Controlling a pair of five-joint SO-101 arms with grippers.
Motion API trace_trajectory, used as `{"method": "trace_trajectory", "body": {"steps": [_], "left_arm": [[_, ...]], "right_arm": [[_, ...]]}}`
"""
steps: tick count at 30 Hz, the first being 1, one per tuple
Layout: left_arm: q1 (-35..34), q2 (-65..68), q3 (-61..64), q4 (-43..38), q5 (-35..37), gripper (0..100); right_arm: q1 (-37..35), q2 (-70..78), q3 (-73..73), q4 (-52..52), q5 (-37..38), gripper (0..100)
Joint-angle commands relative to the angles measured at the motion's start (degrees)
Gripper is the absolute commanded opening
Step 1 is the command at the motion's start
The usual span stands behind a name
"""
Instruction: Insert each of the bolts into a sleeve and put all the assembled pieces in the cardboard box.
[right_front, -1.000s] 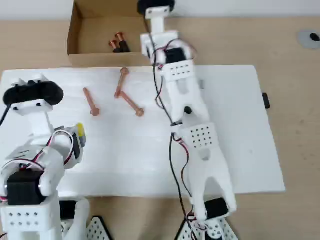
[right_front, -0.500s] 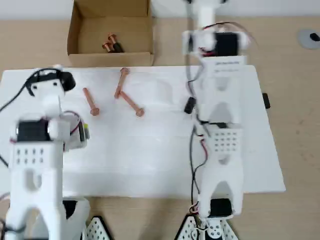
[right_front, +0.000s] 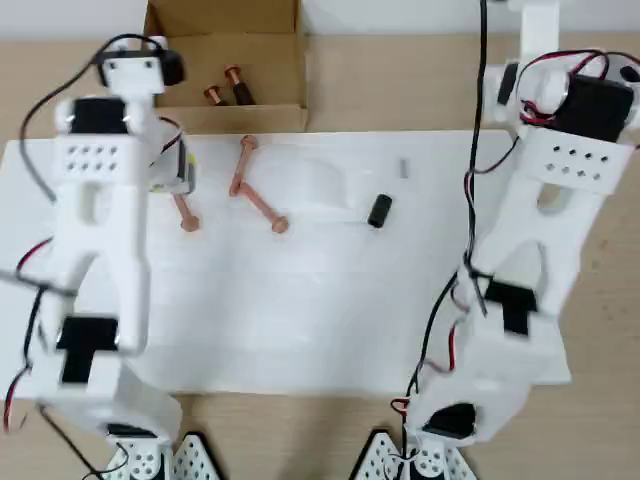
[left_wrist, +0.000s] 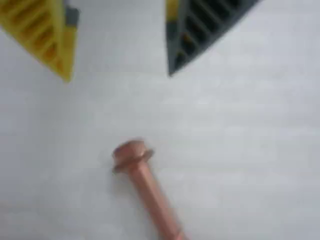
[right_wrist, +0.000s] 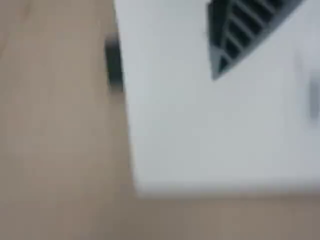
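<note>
- the cardboard box (right_front: 150, 70) stands on the wooden table (right_front: 400, 90), and a white board (right_front: 300, 300) lies right up against its front wall.
- inside the box are two assembled pieces (right_front: 237, 85), copper bolts with dark sleeves on them, lying close together near the front wall.
- three bare bolts lie on the board in front of the box. the nearest bolt (right_front: 243, 165) starts just at the box's front wall. the slanted bolt (right_front: 263, 208) lies just beyond it. the third bolt (right_front: 187, 215) lies out from the box's corner on the left arm's side.
- a loose black sleeve (right_front: 379, 211) rests on the board past the box's other corner, well apart from the bare bolts.
- the left arm (right_front: 100, 200) stands over the board near the box's corner. the left gripper (left_wrist: 119, 75) hangs above the board with its fingers spread wide and holds nothing. the third bolt lies just off its tips, untouched.
- the right arm (right_front: 560, 170) is well away from the box, over the board's far side.
- the right gripper (right_wrist: 222, 62) hangs above the board's edge and bare table. whether it is open or closed cannot be told.
- a small black piece (right_wrist: 114, 62) sits on the table against the board's edge there.
</note>
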Motion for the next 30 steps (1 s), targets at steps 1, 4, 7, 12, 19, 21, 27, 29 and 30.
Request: {"method": "trace_trajectory", "body": {"steps": [1,4,7,12,19,21,27,29,30], "left_arm": [[2.02,8.22,-9.41,0.00,-1.76,14],[3.08,14.55,-15.21,0.00,-1.76,14],[4.48,19.56,-20.84,0.26,-1.76,14],[8.00,25.10,-28.31,0.26,-1.67,14],[12.66,32.48,-37.10,-0.62,-1.41,14],[12.75,35.56,-39.65,-2.29,-1.41,14],[10.73,44.53,-46.59,-5.36,-1.41,14],[9.49,47.34,-49.32,-5.45,-1.41,14],[8.97,48.84,-50.81,-5.71,-1.41,14]], "right_arm": [[-0.22,-16.31,31.69,0.00,2.55,36.5],[-0.48,-25.54,50.59,-4.66,7.91,36.5],[-0.04,-34.24,63.25,-10.02,11.52,36.5],[-0.13,-45.14,75.38,-12.04,13.36,36.5],[-0.04,-51.65,86.02,-12.84,13.19,36.5],[-0.04,-52.97,88.13,-13.98,13.19,36.5],[-0.04,-57.01,91.21,-15.56,13.54,36.5],[-0.04,-58.15,91.30,-15.47,13.54,36.5],[-0.04,-58.51,91.30,-15.47,13.54,36.5]]}}
